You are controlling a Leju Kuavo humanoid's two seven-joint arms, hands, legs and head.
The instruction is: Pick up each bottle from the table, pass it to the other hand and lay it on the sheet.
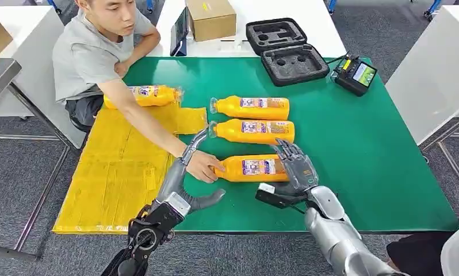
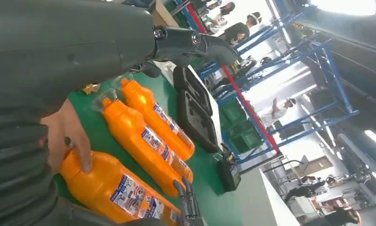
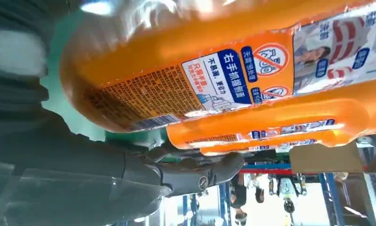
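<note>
- Green-covered worktop (image 1: 354, 144): three orange plastic bottles with printed labels lie on their sides in a row near its middle, caps toward the yellow sheet (image 1: 118, 172), which covers the worktop's left edge.
- Nearest orange bottle (image 1: 253, 168): lies closest to the front edge. A seated person's hand (image 1: 203, 167) rests on its cap end.
- Right hand (image 1: 296, 167): fingers spread and held close to the base end of the nearest bottle, not wrapped round it.
- Left hand (image 1: 184, 172): fingers spread, curving up beside the person's hand, holding nothing.
- Middle bottle (image 1: 253, 131) and far bottle (image 1: 251, 107): untouched.
- Fourth orange bottle (image 1: 144, 95): lies at the sheet's far edge.
- Open black foam-lined case (image 1: 286, 50): at the worktop's far edge.
</note>
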